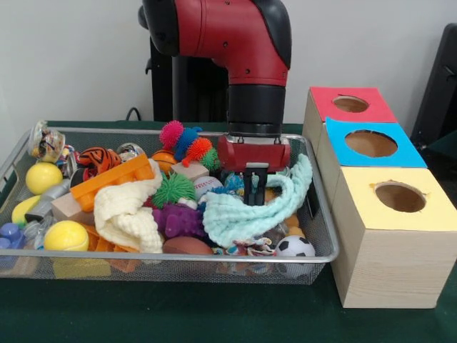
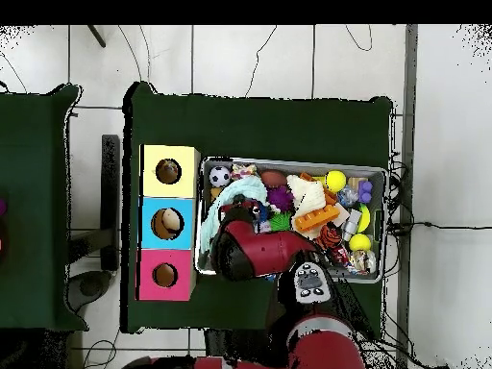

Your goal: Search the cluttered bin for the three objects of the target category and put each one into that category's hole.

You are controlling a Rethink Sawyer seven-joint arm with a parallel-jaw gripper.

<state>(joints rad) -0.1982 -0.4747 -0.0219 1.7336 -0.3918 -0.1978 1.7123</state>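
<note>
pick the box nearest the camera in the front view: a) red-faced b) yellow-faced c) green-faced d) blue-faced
b: in the front view the yellow-faced box stands closest and lowest in the picture, with the blue-faced box behind it and the red-faced box farthest back.

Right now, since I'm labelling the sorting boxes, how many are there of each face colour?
Red-faced box: 1
Blue-faced box: 1
Yellow-faced box: 1
Total: 3
</note>
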